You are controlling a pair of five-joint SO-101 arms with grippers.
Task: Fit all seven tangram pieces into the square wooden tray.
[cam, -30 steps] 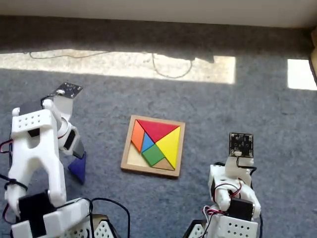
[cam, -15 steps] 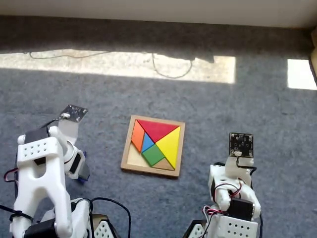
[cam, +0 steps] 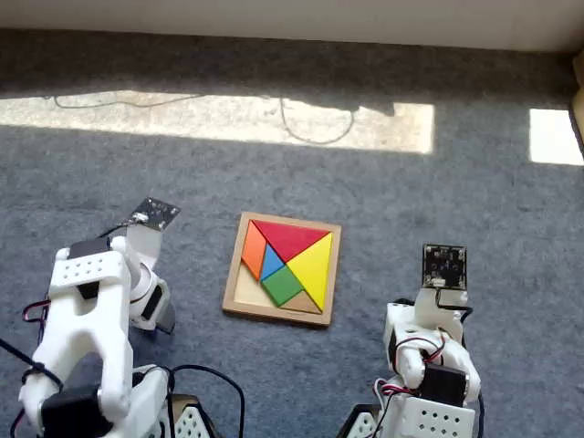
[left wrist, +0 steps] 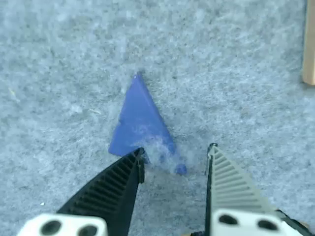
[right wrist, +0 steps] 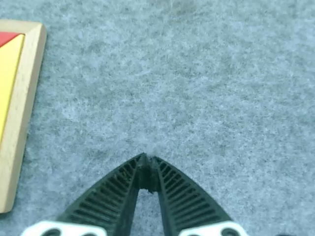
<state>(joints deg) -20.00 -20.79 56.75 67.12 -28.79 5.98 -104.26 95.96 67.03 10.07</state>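
The square wooden tray (cam: 234,297) lies mid-carpet holding a red triangle (cam: 290,237), an orange piece (cam: 253,251), a small blue triangle (cam: 271,263), a green square (cam: 282,285), a yellow triangle (cam: 315,266) and a tan piece (cam: 308,304). Its near-left corner shows bare wood. A dark blue triangle (left wrist: 142,125) lies flat on the carpet left of the tray. My left gripper (left wrist: 175,150) is open just over it, one corner of the triangle between the fingers. My right gripper (right wrist: 147,164) is shut on nothing, low over the carpet right of the tray's edge (right wrist: 19,123).
Grey carpet surrounds the tray on all sides. A thin cable (cam: 301,132) runs across a sunlit strip at the back. The left arm (cam: 91,319) stands at the front left, the right arm (cam: 429,347) at the front right.
The left arm has swung right and toward the tray, lowering over the dark blue triangle, which it now covers in the high view. The right arm has not moved.
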